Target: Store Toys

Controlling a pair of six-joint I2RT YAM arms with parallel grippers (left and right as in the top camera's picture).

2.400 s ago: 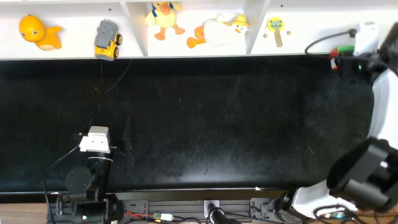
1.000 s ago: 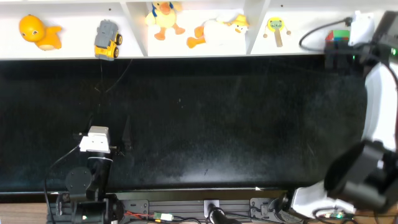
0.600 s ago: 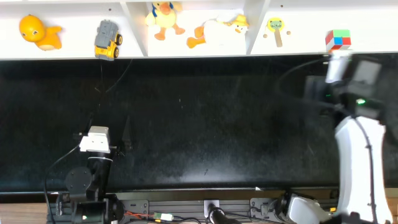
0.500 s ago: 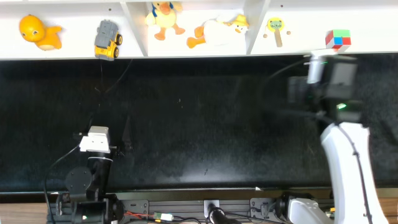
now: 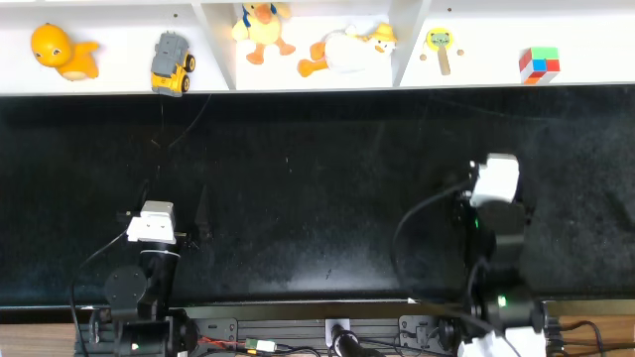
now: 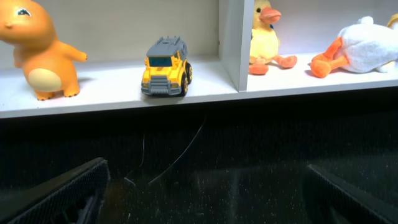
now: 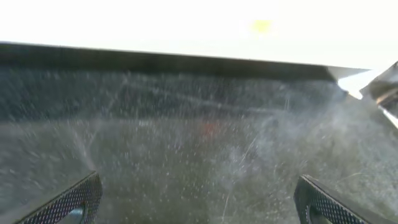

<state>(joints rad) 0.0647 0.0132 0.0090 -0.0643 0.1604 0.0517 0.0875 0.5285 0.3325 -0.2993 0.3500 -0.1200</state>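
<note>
Toys stand on the white shelf (image 5: 298, 81) along the far edge: an orange figure (image 5: 62, 50), a yellow truck (image 5: 171, 62), a yellow duck plush (image 5: 262, 30), a white duck plush (image 5: 347, 50), a small rattle (image 5: 440, 45) and a coloured cube (image 5: 539, 64). My left arm (image 5: 151, 223) is folded at the front left. Its gripper (image 6: 211, 205) is open and empty, facing the orange figure (image 6: 37, 53), truck (image 6: 166, 65) and ducks (image 6: 267, 34). My right arm (image 5: 493, 188) stands at the front right. Its gripper (image 7: 199, 205) is open and empty, well above the black mat.
A black mat (image 5: 317, 188) covers the table between the arms and the shelf. White dividers (image 6: 228, 43) split the shelf into compartments. Cables and the arm bases run along the front edge.
The right arm let go of the coloured cube at the shelf's right end and pulled back to the front of the table. The left arm has not moved.
</note>
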